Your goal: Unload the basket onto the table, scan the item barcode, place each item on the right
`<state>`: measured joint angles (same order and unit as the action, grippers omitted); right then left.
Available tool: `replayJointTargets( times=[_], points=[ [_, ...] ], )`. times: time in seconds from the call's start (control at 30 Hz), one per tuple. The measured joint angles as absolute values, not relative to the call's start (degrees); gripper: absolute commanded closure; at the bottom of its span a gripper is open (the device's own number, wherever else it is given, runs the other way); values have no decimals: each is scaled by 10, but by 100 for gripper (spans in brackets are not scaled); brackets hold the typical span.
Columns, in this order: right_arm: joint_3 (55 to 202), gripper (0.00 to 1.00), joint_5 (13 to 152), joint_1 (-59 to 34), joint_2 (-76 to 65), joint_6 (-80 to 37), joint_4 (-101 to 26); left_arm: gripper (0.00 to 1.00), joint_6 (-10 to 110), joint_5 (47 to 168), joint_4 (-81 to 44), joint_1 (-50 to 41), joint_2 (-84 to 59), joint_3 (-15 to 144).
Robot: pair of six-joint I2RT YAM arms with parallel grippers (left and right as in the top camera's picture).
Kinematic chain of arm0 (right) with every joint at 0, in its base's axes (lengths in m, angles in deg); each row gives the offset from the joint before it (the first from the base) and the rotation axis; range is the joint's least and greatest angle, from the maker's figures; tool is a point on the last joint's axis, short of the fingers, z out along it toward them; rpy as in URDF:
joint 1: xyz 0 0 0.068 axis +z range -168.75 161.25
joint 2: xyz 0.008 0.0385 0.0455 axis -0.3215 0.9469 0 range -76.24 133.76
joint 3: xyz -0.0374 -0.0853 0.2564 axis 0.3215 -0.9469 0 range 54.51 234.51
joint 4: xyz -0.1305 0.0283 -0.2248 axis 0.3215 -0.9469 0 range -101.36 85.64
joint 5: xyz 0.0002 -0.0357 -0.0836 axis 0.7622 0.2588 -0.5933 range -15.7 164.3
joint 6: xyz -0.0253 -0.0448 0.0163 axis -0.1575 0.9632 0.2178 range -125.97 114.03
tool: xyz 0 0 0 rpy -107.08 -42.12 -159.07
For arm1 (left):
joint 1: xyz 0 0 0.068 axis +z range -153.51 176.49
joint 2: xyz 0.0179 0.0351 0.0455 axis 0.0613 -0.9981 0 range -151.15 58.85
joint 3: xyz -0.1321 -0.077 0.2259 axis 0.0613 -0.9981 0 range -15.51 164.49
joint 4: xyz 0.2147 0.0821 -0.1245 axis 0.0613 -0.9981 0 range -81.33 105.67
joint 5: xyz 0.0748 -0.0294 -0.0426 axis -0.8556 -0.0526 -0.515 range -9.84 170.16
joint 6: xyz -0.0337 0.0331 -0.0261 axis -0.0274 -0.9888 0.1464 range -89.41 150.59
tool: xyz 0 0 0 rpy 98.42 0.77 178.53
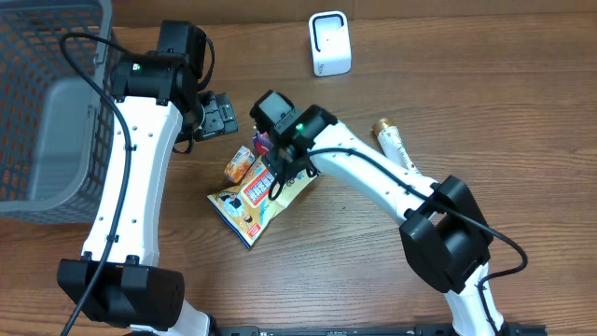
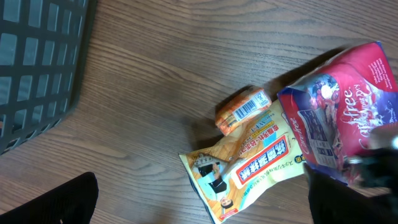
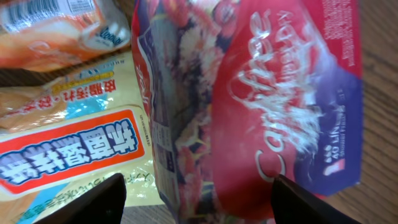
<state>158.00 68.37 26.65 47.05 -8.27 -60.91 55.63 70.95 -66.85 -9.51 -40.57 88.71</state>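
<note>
Red pouch (image 2: 351,93) rests on the table (image 1: 522,121), one edge overlapping the yellow bag (image 2: 255,168); an orange packet (image 2: 242,111) lies just beside both. Right gripper (image 3: 199,202) stands directly over the pouch, fingers spread wide, clamping nothing. Left gripper (image 2: 202,199) hovers near, jaws apart and empty. White scanner (image 1: 329,44) stands well apart from the pouch.
</note>
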Motion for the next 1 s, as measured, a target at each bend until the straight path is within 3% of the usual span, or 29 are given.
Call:
replayJointTargets(
  times=[0.3,0.73,0.83,1.0],
  points=[
    [1538,39,634,274,470,-113,-579,0,556,710,-669,-95,-406,887],
    [1537,40,604,274,472,-130,-533,0,556,710,-669,-95,-406,887],
    [1537,53,603,274,477,-132,-528,0,556,710,-669,-95,-406,887],
    [1537,89,589,274,489,-141,-523,0,556,709,-669,-95,-406,887]
  ],
)
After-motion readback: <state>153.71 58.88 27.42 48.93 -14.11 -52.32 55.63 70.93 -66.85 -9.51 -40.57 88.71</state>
